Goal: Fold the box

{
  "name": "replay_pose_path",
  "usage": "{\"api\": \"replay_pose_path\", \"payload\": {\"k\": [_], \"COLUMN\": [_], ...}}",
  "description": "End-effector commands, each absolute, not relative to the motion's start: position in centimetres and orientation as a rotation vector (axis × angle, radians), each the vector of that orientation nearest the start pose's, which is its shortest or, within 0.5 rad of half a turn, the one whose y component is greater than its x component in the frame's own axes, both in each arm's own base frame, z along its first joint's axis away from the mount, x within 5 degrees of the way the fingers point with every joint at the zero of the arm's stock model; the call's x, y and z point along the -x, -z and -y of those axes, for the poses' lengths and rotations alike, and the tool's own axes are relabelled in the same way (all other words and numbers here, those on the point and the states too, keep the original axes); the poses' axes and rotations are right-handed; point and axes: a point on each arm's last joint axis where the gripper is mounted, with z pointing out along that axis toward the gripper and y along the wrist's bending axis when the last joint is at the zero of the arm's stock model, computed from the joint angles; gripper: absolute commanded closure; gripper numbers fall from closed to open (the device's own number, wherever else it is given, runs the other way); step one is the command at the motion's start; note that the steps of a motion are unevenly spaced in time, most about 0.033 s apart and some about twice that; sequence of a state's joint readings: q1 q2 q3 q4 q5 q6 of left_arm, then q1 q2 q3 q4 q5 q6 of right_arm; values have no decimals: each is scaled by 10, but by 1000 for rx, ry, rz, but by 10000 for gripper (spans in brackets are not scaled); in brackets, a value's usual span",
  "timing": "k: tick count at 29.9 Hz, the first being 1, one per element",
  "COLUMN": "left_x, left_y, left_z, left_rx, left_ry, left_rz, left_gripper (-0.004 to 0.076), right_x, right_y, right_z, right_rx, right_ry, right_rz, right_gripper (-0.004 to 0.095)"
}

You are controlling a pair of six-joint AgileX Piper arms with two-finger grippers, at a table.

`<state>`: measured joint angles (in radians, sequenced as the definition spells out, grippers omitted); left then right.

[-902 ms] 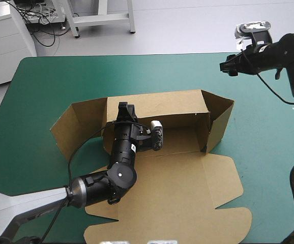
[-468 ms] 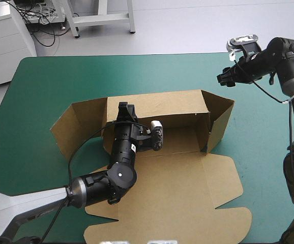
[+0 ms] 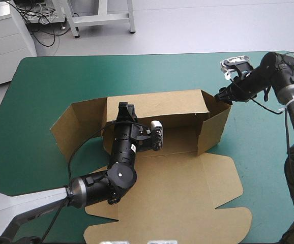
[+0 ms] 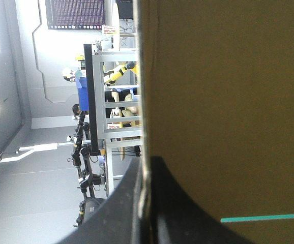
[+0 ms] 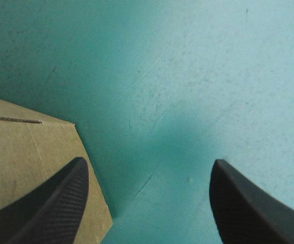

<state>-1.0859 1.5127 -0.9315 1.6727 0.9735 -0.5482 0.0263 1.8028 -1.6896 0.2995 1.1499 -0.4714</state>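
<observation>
The box [image 3: 182,168] was found near the middle of the surface [image 3: 45,86], partly formed and open. Its back wall [image 3: 162,104] was standing upright along the far side of the box. The right end wall [image 3: 215,122] was raised and turned inward at an angle, but was not seen to be tucked or locked. The left end flap [image 3: 78,127] was splayed outward from the box and had not been brought square to the back wall. The lid [image 3: 187,203] was lying flat on the near side of the box, its shaped tabs spread on the teal-green cover. No front wall was observed to be raised. The left claw [image 3: 122,108] was recorded as clamped on the top edge of the back wall, toward the box's left end; in the left wrist view the black fingers [image 4: 116,213] were all but closed with the sheet of board between them. The right claw [image 3: 222,96] was spread wide at the far upper corner of the right end wall; in the right wrist view one finger was placed over the board's corner and the other over bare cover beside the box. Nothing was gripped by it, and firm contact with the board could not be confirmed. The work was judged less than half complete: the left flap was to be folded in, both ends tucked, and the front raised.
</observation>
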Motion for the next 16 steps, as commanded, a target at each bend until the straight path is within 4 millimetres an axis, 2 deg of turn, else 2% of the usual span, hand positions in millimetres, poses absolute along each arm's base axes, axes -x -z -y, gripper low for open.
{"api": "replay_pose_path", "payload": {"k": [1,7,16], "left_x": [-206,-206,-206], "left_y": [-319,-319,-319], "left_z": [230,230,229], "left_rx": [-1235,-1235,-1235], "left_ry": [-1066,-1066,-1066], "left_rz": [-1205,-1205,-1205], "left_gripper": [756,756,756], "right_x": [-369,-344,-312], "right_y": [-349,-334,-307], "right_z": [-34,-40,-43], "right_rx": [590,700,794], "right_ry": [-254,-314,-371], "right_rz": [-2498,-2415,-2449], "right_gripper": [278,278,278]}}
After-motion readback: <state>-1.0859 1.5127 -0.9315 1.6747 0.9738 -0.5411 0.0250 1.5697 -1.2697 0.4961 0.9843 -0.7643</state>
